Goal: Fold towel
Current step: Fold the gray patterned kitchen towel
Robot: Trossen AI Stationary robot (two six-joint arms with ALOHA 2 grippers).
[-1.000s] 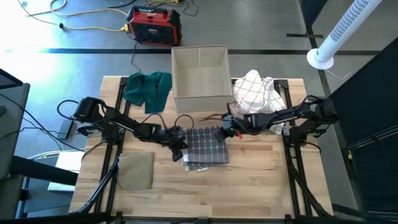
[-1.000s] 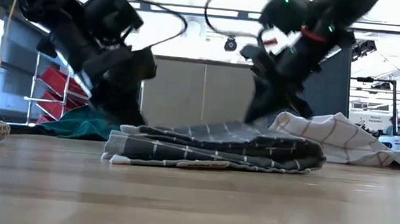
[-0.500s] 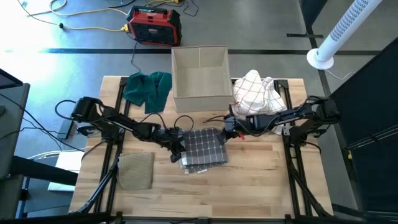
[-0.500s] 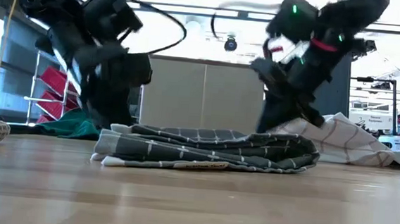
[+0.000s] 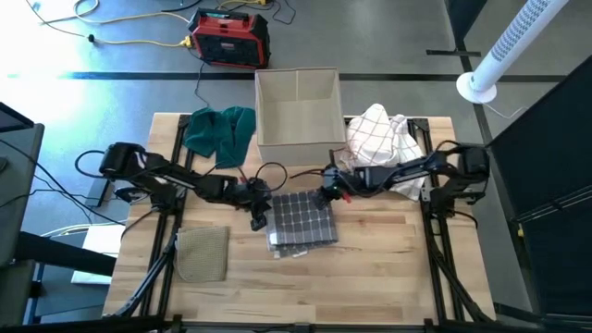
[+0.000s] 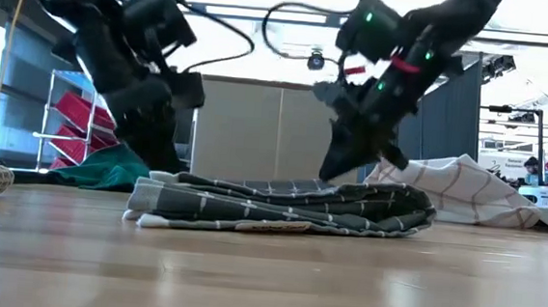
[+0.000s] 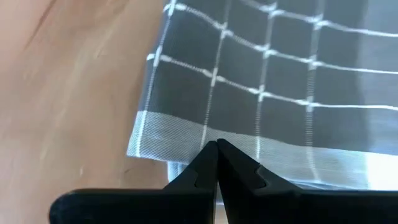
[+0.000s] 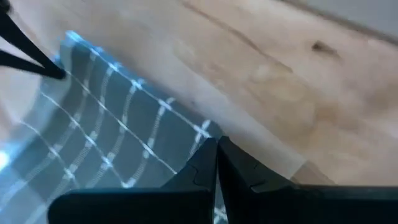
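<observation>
Grey checked towel [image 5: 302,220] is lying folded in a flat stack mid-table, just in front of the open box [image 5: 298,105]. Left gripper [image 5: 258,212] is sitting at the towel's left edge, fingers [image 7: 200,176] pressed together with nothing between them, tips over the hem. Right gripper [image 5: 326,193] is hanging at the towel's far right corner, fingers [image 8: 204,167] likewise clenched and empty. White checked cloth [image 5: 384,137] is lying behind the right arm, green cloth [image 5: 220,131] at far left.

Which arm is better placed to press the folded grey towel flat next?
Probably either: the left gripper sits at the grey checked towel at its left edge, the right gripper at its far right corner, both jaws shut.
</observation>
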